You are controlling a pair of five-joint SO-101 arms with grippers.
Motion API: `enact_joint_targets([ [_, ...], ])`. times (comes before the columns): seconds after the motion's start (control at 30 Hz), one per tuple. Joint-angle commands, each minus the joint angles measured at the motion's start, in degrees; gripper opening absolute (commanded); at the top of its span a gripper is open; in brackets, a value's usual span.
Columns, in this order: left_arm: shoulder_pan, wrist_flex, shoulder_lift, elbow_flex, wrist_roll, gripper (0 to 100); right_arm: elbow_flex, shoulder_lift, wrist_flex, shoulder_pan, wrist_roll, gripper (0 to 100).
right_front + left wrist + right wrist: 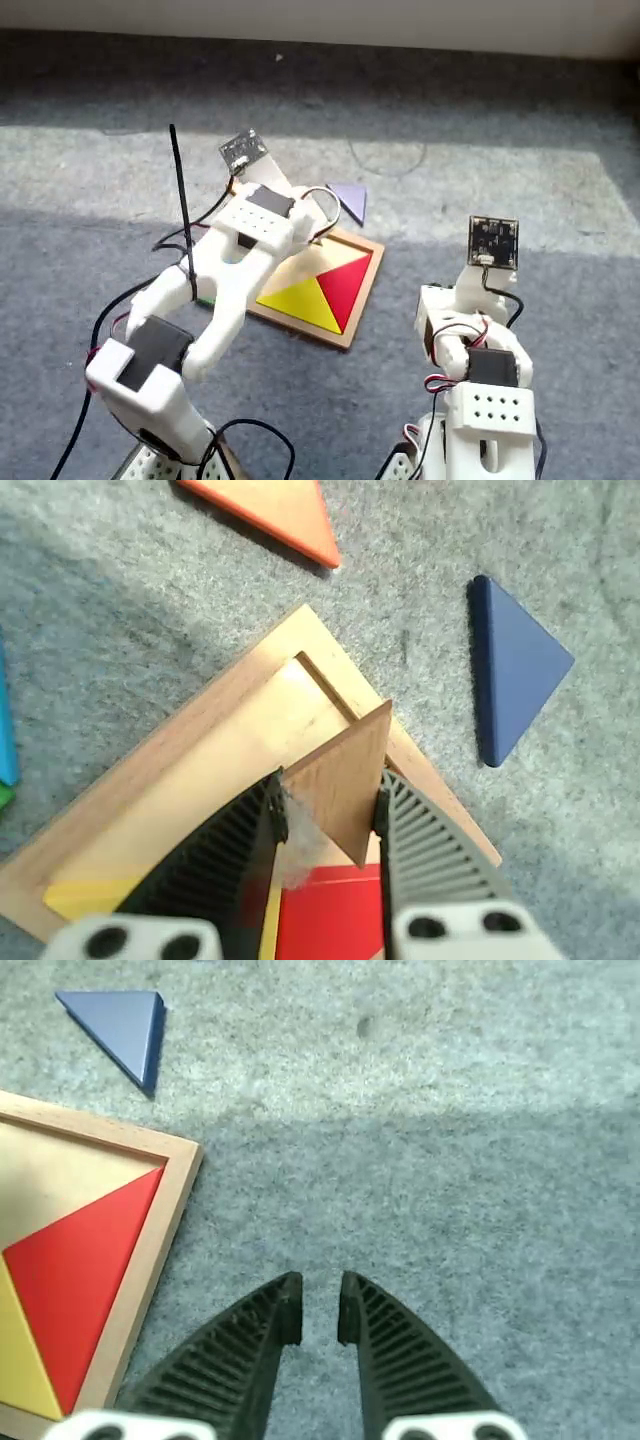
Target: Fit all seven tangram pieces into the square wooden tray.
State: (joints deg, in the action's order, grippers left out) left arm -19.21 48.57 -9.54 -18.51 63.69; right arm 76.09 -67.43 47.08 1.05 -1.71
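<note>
The step in hand is judged to be the seating of a held triangle into the square wooden tray (pixel 170 750), which lies on the grey desk (pixel 520 180) directly beneath the left pincer (pixel 330 780). For a sound result, it is advised that the piece be turned until its edges run parallel to the tray's inner walls. It should then be lowered flat into the bare corner, and released only once it is fully inside the rim. As it stands, its point overhangs the rim, so a drop from here would likely leave it propped up. The red triangle (pixel 335 920) and the yellow triangle (pixel 295 298) are already seated in the tray, under and just behind the fingertips, and should not be disturbed. A blue triangle (pixel 515 670) is noted on the desk beyond the tray corner, apart from the left pincer. An orange triangle (pixel 275 510) lies farther ahead of it. The plain wooden triangle (pixel 345 770) is clamped between the left pincer's fingers, tilted, above the corner. The right pincer (pixel 318 1295) is drawn all but together on nothing, beside the tray and clear of it.
</note>
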Motion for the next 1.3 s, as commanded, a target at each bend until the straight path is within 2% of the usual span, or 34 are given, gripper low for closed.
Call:
enact_joint_targets([
  [0.0,-2.86,-2.11,-2.59,4.53,1.41,1,-0.57,-0.92,-1.10,-0.84,0.00,7.7],
  [0.2,-6.46,-2.20,-4.35,4.88,1.85,2,-0.66,-0.92,-1.10,-0.75,0.00,7.7],
  [0.4,-8.57,-2.11,-4.09,4.88,1.76,23,-0.66,-0.92,-1.10,-0.66,0.00,7.7],
  [0.5,-8.48,-2.02,-4.00,4.88,1.76,27,-0.66,-0.92,-1.10,-0.66,0.00,7.7],
  [0.7,-8.04,-1.05,-3.91,4.97,1.76,24,-0.66,-0.92,-1.10,-0.66,0.00,7.7],
  [1.0,-6.02,12.13,2.77,7.52,1.67,15,-0.57,-0.92,-1.10,-0.66,0.00,7.7],
  [1.1,-2.24,12.40,2.24,7.52,1.58,7,-0.57,-0.92,-1.10,-0.66,0.00,7.7],
  [1.17,-0.22,11.69,0.66,7.52,-1.76,2,-0.57,-0.92,-1.10,-0.66,0.00,7.7],
  [1.27,0.75,9.05,-3.03,7.96,-5.71,1,-0.57,-0.92,-1.10,-0.66,0.00,7.7],
])
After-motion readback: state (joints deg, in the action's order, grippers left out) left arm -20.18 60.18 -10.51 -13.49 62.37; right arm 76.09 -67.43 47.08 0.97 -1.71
